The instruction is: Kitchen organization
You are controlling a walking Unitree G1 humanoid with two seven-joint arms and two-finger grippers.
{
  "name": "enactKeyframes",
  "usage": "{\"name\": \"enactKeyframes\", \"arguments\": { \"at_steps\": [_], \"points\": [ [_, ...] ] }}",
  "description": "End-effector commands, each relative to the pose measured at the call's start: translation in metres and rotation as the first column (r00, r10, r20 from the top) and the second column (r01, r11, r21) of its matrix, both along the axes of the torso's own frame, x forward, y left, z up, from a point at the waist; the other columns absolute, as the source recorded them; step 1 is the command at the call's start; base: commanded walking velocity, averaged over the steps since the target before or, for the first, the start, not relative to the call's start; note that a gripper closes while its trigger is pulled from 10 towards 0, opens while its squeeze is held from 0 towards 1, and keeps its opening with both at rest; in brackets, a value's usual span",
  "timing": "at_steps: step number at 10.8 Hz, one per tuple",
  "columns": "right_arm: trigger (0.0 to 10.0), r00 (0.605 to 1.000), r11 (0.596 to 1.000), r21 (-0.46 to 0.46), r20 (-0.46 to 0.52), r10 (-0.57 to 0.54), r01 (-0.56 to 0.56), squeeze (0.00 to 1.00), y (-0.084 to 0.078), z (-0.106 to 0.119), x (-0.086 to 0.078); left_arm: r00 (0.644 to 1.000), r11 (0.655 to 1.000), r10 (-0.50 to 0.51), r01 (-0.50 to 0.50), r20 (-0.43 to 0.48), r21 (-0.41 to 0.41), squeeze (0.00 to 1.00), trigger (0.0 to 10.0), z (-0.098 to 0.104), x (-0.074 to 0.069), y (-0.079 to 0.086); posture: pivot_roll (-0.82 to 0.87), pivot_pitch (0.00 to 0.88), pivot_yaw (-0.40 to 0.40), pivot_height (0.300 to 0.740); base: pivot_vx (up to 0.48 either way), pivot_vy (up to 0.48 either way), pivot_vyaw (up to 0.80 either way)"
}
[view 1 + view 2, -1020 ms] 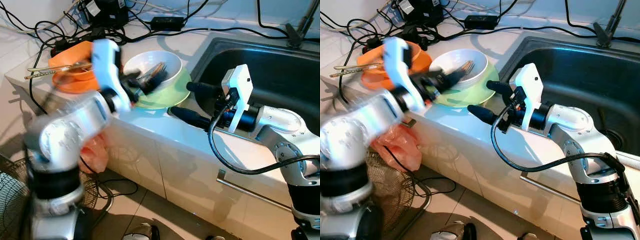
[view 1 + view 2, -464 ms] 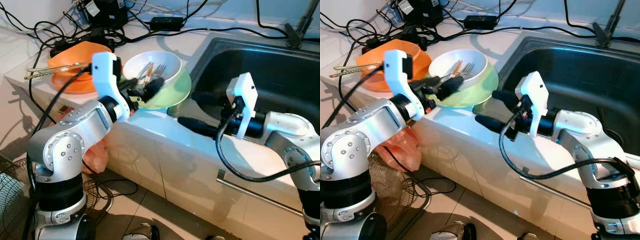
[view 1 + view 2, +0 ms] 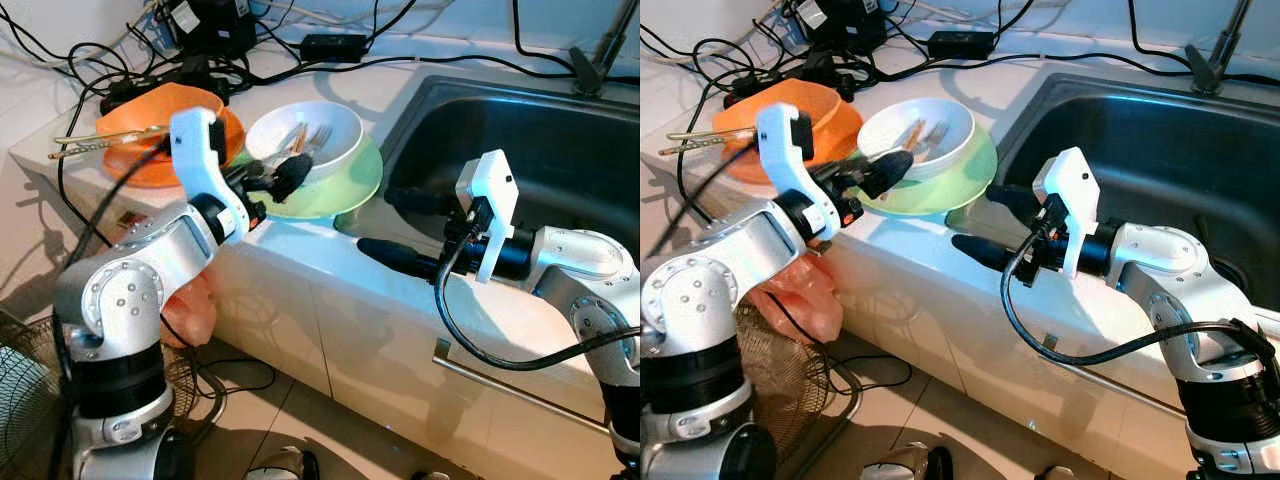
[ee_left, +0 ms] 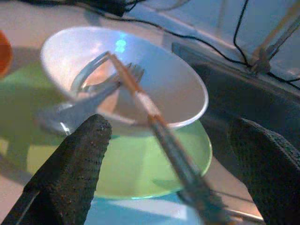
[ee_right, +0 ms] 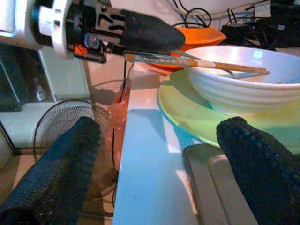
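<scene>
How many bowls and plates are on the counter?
3. A white bowl sits on a green plate beside the sink; an orange dish lies further to the robot's left. More might hide beneath the orange one.

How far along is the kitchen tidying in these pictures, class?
Done: nothing stowed; the sink looks bare. In hand: the left tool hovers open at the white bowl, which sits on the green plate with utensils inside. Left: bowl, plate, orange dish, chopsticks. The right tool waits open.
</scene>
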State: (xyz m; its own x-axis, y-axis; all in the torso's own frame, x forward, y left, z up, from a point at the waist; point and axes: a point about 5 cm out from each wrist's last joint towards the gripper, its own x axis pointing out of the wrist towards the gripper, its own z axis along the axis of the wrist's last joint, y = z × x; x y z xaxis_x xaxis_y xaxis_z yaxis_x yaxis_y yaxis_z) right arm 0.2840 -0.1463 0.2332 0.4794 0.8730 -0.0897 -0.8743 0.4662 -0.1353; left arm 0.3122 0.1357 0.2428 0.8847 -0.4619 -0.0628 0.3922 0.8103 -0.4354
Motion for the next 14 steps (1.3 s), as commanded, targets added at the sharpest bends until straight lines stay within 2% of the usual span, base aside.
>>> {"name": "enactKeyframes", "arguments": {
  "at_steps": [1, 3, 6, 7, 8, 10, 11, 12, 14],
  "points": [
    [10.0, 0.999, 0.999, 0.01, 0.026, 0.032, -0.032, 0.0, 0.005, 0.007, -0.003, 1.0, 1.0, 0.007, -0.007, 0.004, -0.03, 0.0, 10.0, 0.004, 0.002, 0.003, 0.11, 0.103, 0.137, 0.74, 0.0, 0.0, 0.0],
    [10.0, 0.999, 0.999, 0.013, 0.026, 0.031, -0.031, 0.0, 0.005, 0.007, -0.003, 1.0, 0.999, -0.006, 0.007, 0.025, -0.04, 0.0, 10.0, 0.011, 0.004, 0.0, 0.1, 0.104, 0.14, 0.74, 0.0, 0.0, 0.0],
    [10.0, 0.999, 0.999, 0.02, 0.03, 0.031, -0.031, 0.0, 0.006, 0.008, -0.003, 0.998, 0.995, -0.058, 0.055, -0.032, -0.079, 0.0, 10.0, 0.006, 0.003, -0.005, 0.11, 0.106, 0.141, 0.74, 0.0, 0.0, 0.0],
    [10.0, 0.999, 0.999, 0.021, 0.032, 0.03, -0.031, 0.0, 0.007, 0.008, -0.002, 0.994, 0.991, -0.086, 0.078, -0.068, -0.11, 0.0, 10.0, 0.003, 0.004, -0.007, 0.1, 0.11, 0.141, 0.74, 0.0, 0.0, 0.0],
    [10.0, 0.999, 0.999, 0.023, 0.033, 0.03, -0.031, 0.0, 0.008, 0.008, -0.003, 0.991, 0.983, -0.092, 0.075, -0.098, -0.168, 0.0, 10.0, 0.001, 0.005, -0.008, 0.1, 0.112, 0.141, 0.74, 0.0, 0.0, 0.0],
    [10.0, 0.999, 0.999, 0.026, 0.034, 0.025, -0.025, 0.0, 0.007, 0.009, -0.003, 0.988, 0.973, -0.083, 0.051, -0.131, -0.226, 0.0, 10.0, -0.002, 0.008, -0.005, 0.1, 0.114, 0.142, 0.74, 0.0, 0.0, 0.0],
    [10.0, 0.999, 0.999, 0.032, 0.033, 0.017, -0.018, 0.0, 0.006, 0.009, -0.003, 0.986, 0.964, -0.082, 0.041, -0.146, -0.261, 0.0, 9.3, -0.002, 0.009, -0.004, 0.1, 0.115, 0.143, 0.74, 0.0, 0.0, 0.0],
    [10.0, 0.999, 0.999, 0.034, 0.031, 0.013, -0.014, 0.0, 0.006, 0.008, -0.003, 0.986, 0.954, -0.081, 0.034, -0.145, -0.297, 0.0, 0.0, 0.0, 0.01, -0.003, 0.1, 0.118, 0.142, 0.74, 0.0, 0.0, 0.0],
    [10.0, 0.999, 0.999, 0.034, 0.031, 0.01, -0.011, 0.0, 0.006, 0.008, -0.002, 0.984, 0.943, -0.084, 0.027, -0.159, -0.331, 0.0, 0.0, 0.0, 0.011, -0.002, 0.1, 0.12, 0.142, 0.74, 0.0, 0.0, 0.0]
  ]
}}
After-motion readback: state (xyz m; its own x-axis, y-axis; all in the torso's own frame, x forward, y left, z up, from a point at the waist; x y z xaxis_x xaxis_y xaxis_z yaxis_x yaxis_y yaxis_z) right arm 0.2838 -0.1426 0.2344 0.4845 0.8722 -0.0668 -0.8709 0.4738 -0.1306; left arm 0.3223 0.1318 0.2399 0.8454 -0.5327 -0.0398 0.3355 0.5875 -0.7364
